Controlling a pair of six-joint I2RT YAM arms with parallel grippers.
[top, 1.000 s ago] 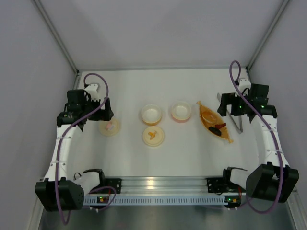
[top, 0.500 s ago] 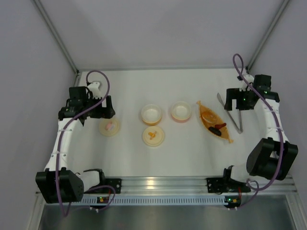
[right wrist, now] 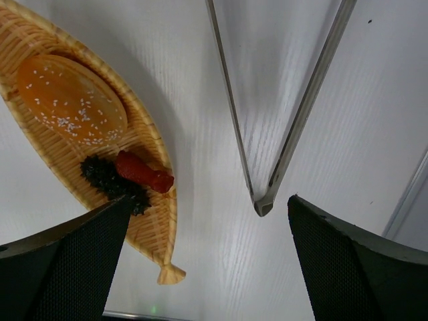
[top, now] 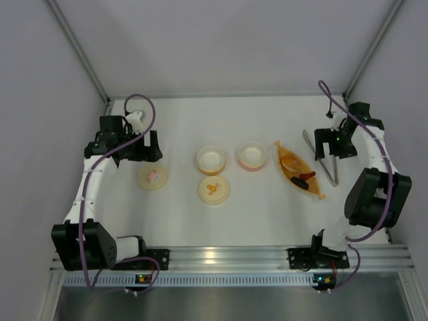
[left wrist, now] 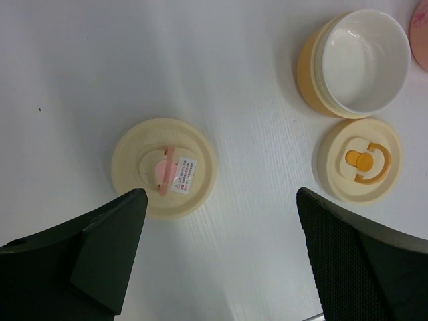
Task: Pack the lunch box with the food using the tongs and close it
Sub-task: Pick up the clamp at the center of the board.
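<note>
The grey metal tongs (top: pixel 332 175) lie on the table at the right, with their joined end (right wrist: pixel 263 207) toward the near edge. My right gripper (top: pixel 332 143) hovers open above them, fingers (right wrist: pixel 348 254) wide apart and empty. Left of the tongs, an orange boat-shaped tray (top: pixel 315 190) holds the food: a bun (right wrist: pixel 72 100), a red piece (right wrist: pixel 144 174) and a dark piece (right wrist: pixel 110 182). The lunch box bowls, one yellow (top: pixel 210 159) and one pink (top: pixel 253 155), stand open mid-table. My left gripper (top: pixel 137 148) is open and empty above the pink-handled lid (left wrist: pixel 164 168).
A second cream lid with an orange handle (top: pixel 214 190) lies just in front of the yellow bowl (left wrist: pixel 354 63). Grey walls close in the table on the left, right and back. A metal rail (top: pixel 221 257) runs along the near edge.
The left wrist has shifted slightly toward the back of the table, the right wrist has turned, and the right arm's elbow has swung toward the back. Nothing on the table has moved.
</note>
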